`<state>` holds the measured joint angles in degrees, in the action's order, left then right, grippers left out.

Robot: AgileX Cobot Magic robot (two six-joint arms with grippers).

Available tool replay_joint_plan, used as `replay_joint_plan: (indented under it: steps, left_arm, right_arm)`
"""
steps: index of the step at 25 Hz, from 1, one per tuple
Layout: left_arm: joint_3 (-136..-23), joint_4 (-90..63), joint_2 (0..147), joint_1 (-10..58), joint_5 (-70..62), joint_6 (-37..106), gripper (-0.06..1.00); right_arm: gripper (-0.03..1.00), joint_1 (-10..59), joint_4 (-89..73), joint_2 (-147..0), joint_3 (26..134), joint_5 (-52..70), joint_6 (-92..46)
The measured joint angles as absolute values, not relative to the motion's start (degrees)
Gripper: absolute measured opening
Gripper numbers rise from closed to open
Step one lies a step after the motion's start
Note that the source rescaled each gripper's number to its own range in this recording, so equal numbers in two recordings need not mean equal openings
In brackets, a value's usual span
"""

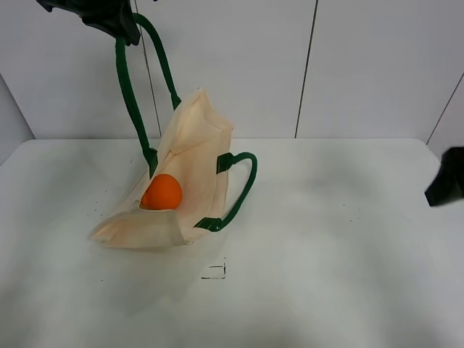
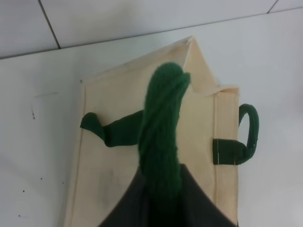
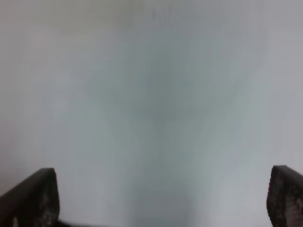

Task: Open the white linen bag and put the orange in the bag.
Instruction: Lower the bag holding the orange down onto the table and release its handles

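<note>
Left claw (image 1: 119,25), clamped on a green handle (image 1: 130,94), holds up the white linen bag (image 1: 192,156), the orange (image 1: 161,192) in its mouth. Right claw (image 3: 158,194), spread apart, hangs well right of the bag at the tabletop (image 1: 326,239) edge.

left pincer (image 1: 125,30): holds green handle (image 1: 129,94) | white linen bag (image 1: 194,145): hoisted, mouth agape | orange (image 1: 161,192): inside mouth

Left hand (image 1: 123,29) raised high, clamped on green handle (image 1: 130,98), right hand (image 3: 165,184) far aside, fingers (image 3: 40,196) apart
</note>
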<state>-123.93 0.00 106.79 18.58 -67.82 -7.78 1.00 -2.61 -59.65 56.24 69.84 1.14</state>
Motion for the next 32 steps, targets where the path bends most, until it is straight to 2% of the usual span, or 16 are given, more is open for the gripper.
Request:
replay_joint_plan:
  steps: [5,11,21,27,32]
  left_arm:
    - [-123.93,0.00,106.79,18.58,-67.82,-7.78,0.00]
    - [-123.93,0.00,106.79,18.58,-67.82,-7.78,0.00]
    - [-123.71,0.00,106.79,18.58,-67.82,-7.78,0.00]
    - [-117.39,-2.11,107.72,18.58,-67.26,-7.78,0.00]
    - [-111.32,-5.95,113.32,18.58,-61.51,-7.78,0.00]
  right_arm:
    - [1.00,1.00,-0.67,-39.12,40.62,64.28,1.14]
    - [1.00,1.00,0.37,-17.94,28.74,59.72,1.14]
    - [1.00,1.00,0.67,-0.12,28.24,59.00,1.14]
    - [1.00,1.00,1.04,0.22,28.04,59.06,1.14]
    - [1.00,1.00,1.04,0.22,28.04,59.06,1.14]
